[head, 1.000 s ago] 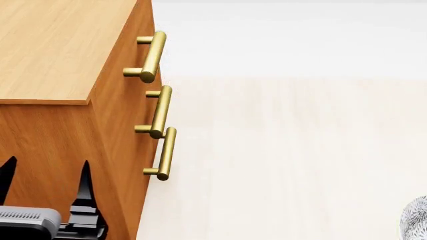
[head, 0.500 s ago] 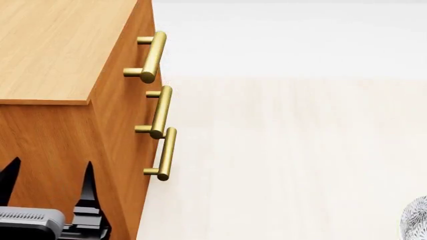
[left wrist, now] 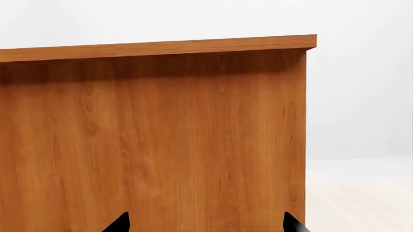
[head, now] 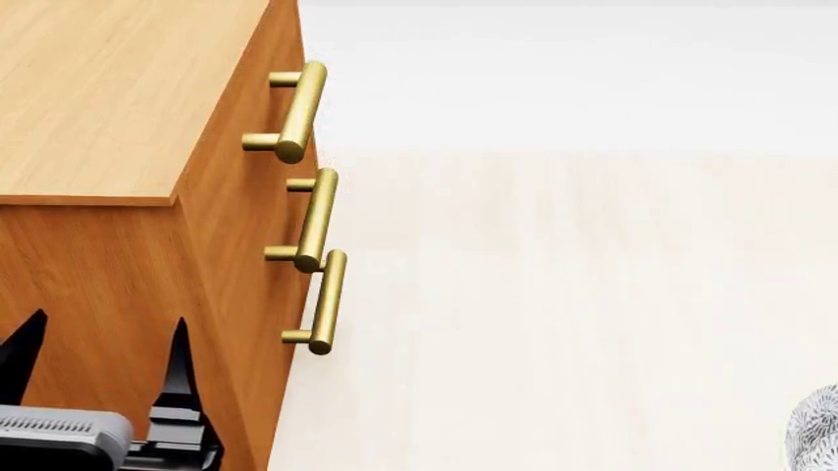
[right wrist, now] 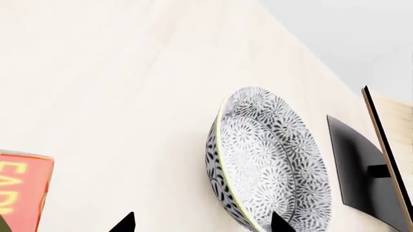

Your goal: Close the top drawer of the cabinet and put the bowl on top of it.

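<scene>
We see a pale wood-grain floor [head: 563,314] spreading wide, a plain off-white wall [head: 563,69] rising beyond the floor's far edge, a pale wood shelf panel with a black base [right wrist: 358,169] standing on the floor, soft even light, faint shadows

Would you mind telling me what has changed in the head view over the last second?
The left gripper has crept a little to the right and slightly away from the camera along the side of the cabinet, jaws open, holding nothing. The cabinet, its three brass handles, including the top drawer handle, and the sliver of the bowl at the right edge have not moved. The right gripper is out of the head view.
</scene>
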### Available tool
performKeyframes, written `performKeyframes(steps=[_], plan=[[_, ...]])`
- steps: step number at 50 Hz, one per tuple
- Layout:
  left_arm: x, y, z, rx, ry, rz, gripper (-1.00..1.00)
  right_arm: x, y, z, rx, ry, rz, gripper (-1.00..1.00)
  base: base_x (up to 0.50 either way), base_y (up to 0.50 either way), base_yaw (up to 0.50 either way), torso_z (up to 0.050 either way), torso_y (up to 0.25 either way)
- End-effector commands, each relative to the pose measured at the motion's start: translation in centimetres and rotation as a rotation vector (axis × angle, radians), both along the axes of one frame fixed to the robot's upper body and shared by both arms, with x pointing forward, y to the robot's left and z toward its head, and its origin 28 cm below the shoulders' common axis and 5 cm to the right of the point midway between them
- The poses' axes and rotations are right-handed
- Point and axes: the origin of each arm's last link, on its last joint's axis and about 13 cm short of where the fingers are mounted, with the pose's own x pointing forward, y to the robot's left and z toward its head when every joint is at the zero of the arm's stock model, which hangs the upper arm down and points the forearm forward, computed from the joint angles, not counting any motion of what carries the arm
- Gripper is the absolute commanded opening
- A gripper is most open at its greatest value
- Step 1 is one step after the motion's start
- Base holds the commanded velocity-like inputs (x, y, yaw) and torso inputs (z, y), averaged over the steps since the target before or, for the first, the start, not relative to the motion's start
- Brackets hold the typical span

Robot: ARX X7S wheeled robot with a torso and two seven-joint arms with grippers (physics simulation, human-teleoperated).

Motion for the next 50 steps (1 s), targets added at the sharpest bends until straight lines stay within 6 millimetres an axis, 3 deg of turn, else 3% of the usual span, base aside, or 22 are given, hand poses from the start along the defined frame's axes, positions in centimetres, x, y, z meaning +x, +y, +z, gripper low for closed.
performKeyframes(steps=[1,17,50], plan=[[0.0,-0.1,-0.1,-0.002,0.001,-0.001,1.0,0.2,-0.3,0.4,-0.039,0.03,-0.012,1.0,0.0,0.0,0.0,0.0,0.0],[0.2,0.1,-0.1,-0.008,0.002,0.002,1.0,0.9,-0.2,2.0,-0.068,0.018,-0.003,1.0,0.0,0.0,0.0,0.0,0.0],[0.0,0.2,-0.2,-0.008,0.003,0.013,1.0,1.2,-2.6,1.0,-0.158,0.077,-0.06,1.0,0.0,0.0,0.0,0.0,0.0]])
